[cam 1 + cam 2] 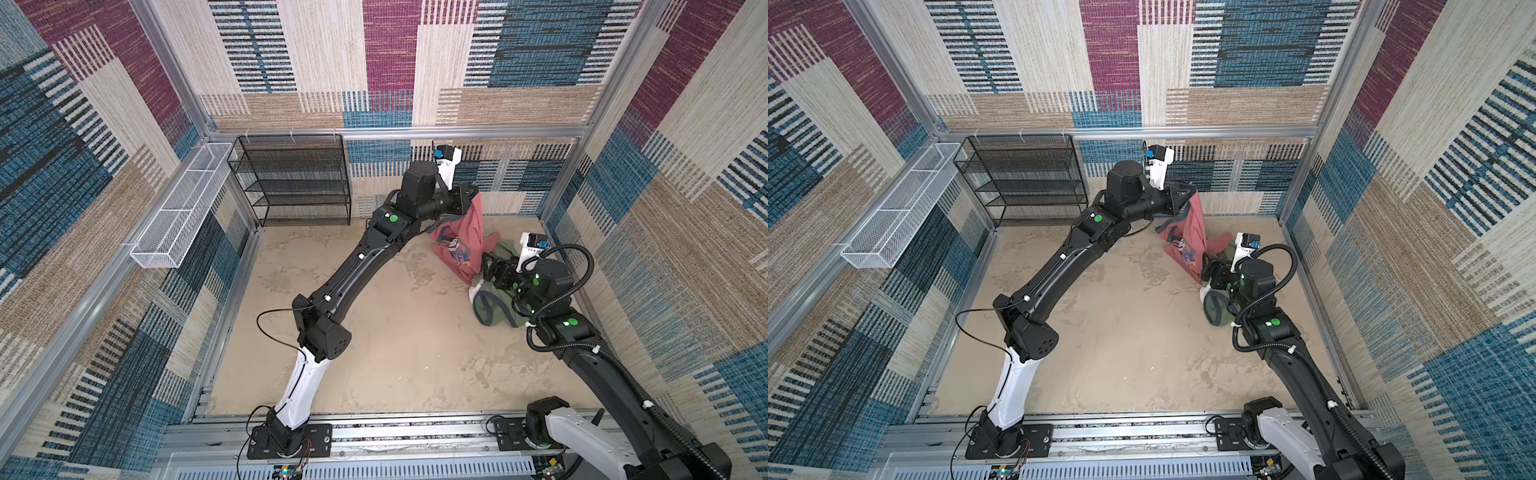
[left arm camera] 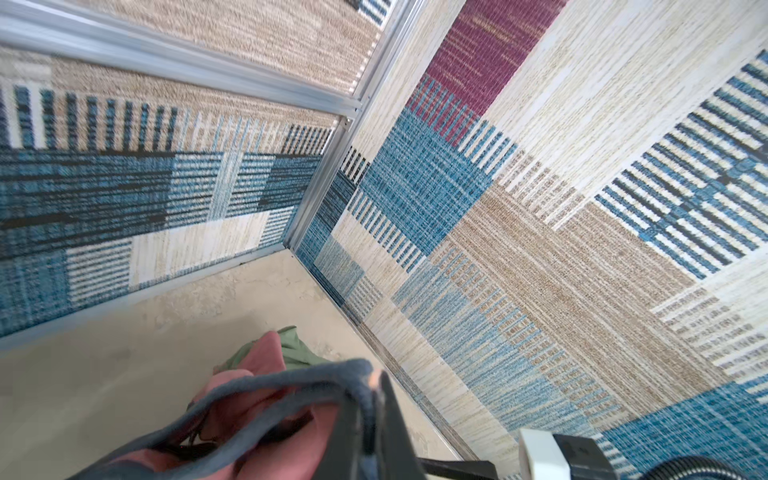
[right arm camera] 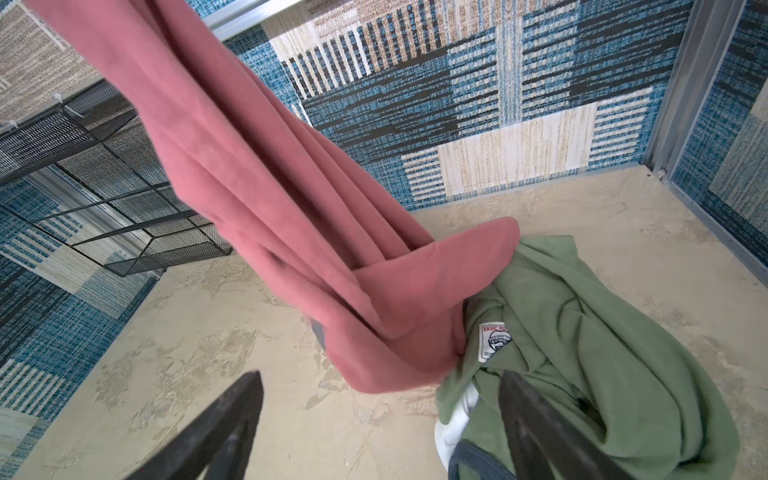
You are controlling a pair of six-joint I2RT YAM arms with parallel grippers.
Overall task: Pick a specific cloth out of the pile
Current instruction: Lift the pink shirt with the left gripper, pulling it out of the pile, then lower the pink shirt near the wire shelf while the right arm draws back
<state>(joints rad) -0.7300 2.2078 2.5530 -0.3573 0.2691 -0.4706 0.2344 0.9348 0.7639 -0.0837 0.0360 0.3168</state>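
Cloth (image 1: 459, 239) half-lifted, lower end resting on pile (image 1: 496, 309)
Left gripper (image 1: 468, 194) pinches its navy neck trim, so it hangs below the clamp as a drape; lower folds touch the olive-green garment (image 3: 602, 332); right gripper (image 3: 379, 376), jaws wide, holds nothing, hovers well above that garment, likely to pin it.

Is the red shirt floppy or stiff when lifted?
Probably floppy: the red shirt hangs in long folds from the left hand. Likely light, since one small pinch holds it up. Its lower end touches the green shirt, so it may drag that.
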